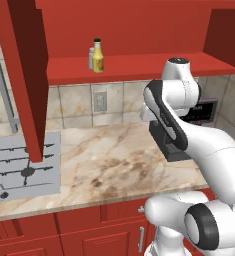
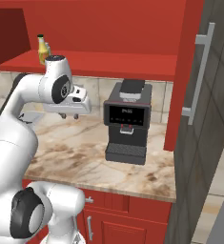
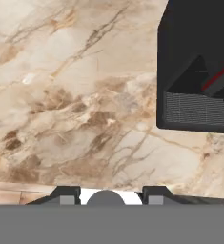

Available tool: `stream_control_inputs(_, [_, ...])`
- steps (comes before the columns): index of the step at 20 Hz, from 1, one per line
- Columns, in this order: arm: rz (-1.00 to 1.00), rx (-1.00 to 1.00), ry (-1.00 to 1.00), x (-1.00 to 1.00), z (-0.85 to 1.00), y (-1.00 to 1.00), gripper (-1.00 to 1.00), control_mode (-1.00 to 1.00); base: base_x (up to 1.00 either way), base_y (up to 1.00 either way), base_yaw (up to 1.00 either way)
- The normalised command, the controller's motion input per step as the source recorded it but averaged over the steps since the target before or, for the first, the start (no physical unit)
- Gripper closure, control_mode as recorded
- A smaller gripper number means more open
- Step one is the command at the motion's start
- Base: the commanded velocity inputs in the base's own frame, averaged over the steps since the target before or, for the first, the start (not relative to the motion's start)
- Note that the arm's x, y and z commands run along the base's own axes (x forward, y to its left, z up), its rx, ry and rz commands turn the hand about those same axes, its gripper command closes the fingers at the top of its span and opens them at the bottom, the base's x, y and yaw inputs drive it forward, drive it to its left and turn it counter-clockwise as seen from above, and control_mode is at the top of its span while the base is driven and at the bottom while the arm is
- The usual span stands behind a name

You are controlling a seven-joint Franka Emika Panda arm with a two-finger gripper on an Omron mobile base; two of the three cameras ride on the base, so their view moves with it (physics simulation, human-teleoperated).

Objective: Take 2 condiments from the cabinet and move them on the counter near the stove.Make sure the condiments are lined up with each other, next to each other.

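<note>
Left base view. Item one: yellow bottle (image 1: 98, 56), dark green cap, upright on the red shelf of the open cabinet (image 1: 139, 67). Item two: grey-white shaker (image 1: 91, 58), shorter, just beside and partly behind the bottle, on its left. Both sit high above the counter (image 1: 114, 160), with the stove (image 1: 24, 167) down at the left, well apart from them. Handling, as I judge it: both small, rigid and light; the bottle's smooth body is likely slippery, so I would take it at mid-body below the cap, squarely, since it is tall and may tip. The shaker I would take around its body under the rounded top. My arm is folded, elbow high, forearm dropping toward the worktop.

Right base view. My gripper (image 2: 68, 116) hangs below the wrist, pointing down over the counter, beside the black coffee machine (image 2: 127, 124). The fingers are too small here to read. The bottle shows on the shelf at upper left, above my elbow joint.

Hand view. Marbled stone below me, coffee machine base at upper right. My fingertips (image 3: 66, 194) stand apart with a clear gap between them, holding nothing.
</note>
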Motion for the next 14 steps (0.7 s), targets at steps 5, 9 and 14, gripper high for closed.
stream_control_inputs(5, [0.05,0.0,-0.39,-0.26,0.11,0.1,-1.0,-1.0,0.0,0.0,0.0])
stream_control_inputs(9, [0.2,0.05,-0.71,-0.14,0.49,0.17,-1.0,-1.0,0.0,0.0,0.0])
stream_control_inputs(14, [0.24,0.11,-0.59,0.0,0.38,0.42,-1.0,-1.0,0.0,0.0,0.0])
